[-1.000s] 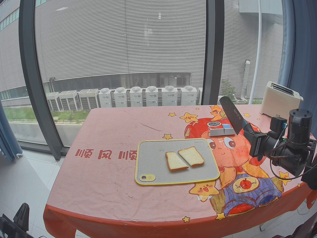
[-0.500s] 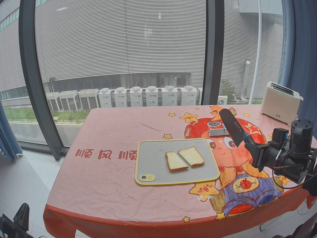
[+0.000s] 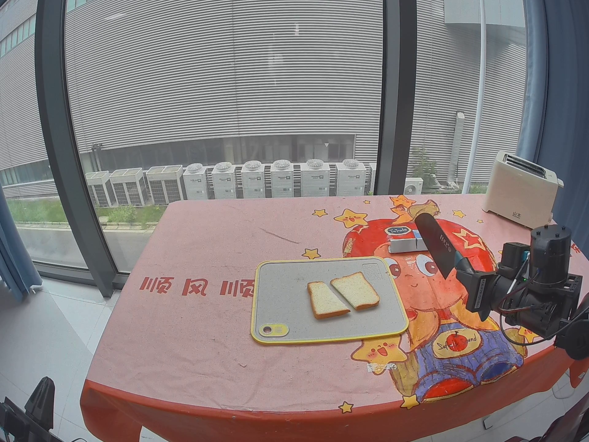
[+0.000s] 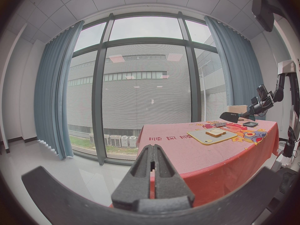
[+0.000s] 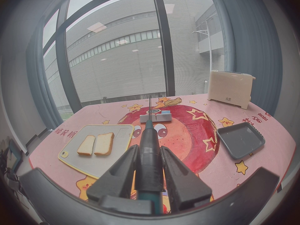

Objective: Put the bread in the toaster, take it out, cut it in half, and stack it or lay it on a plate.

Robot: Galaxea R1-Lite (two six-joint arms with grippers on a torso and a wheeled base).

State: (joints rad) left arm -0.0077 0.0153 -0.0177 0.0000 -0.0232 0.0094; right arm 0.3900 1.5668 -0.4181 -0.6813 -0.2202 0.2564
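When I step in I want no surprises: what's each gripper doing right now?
Left gripper: shut, holding nothing.
Right gripper: shut on the knife.

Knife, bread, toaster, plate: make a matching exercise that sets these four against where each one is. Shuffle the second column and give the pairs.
Things:
1. knife
2. bread
3. toaster
4. plate

Places:
A. in two halves on the cutting board
B. upright at the far right corner of the table
C. held in the right gripper, blade up over the table
D. flat on the table, nearer than the toaster

Pairs: 1-C, 2-A, 3-B, 4-D
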